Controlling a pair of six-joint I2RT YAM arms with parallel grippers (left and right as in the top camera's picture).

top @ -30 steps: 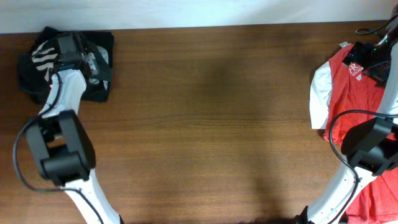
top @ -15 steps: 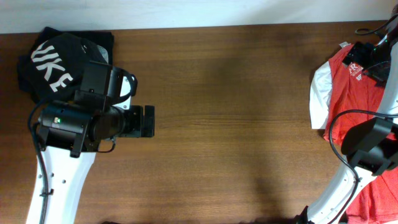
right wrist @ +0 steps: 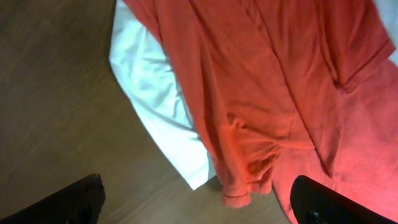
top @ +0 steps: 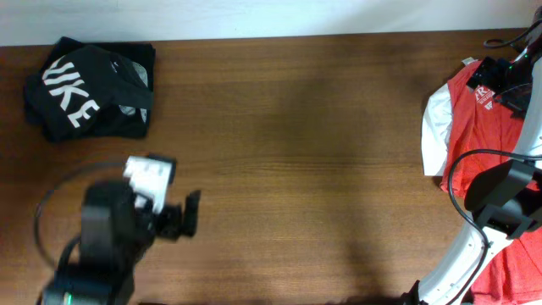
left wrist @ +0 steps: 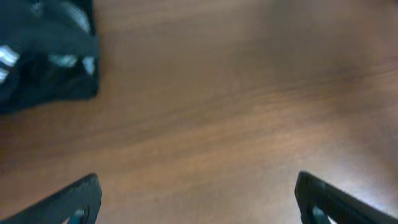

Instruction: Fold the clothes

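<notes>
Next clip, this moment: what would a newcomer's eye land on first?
The black trousers with white NIKE lettering, bundled compactly at the upper left of the overhead view, and the red white-sleeved T-shirt sprawled at the right edge. A wide stretch of brown table separates them. The left gripper, open and holding nothing, shows blurred at lower left, and the right gripper hangs open above the T-shirt.

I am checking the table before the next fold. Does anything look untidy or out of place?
The red T-shirt at the right edge lies rumpled and unfolded, its white sleeve sticking out. The black trousers at top left look folded.
</notes>
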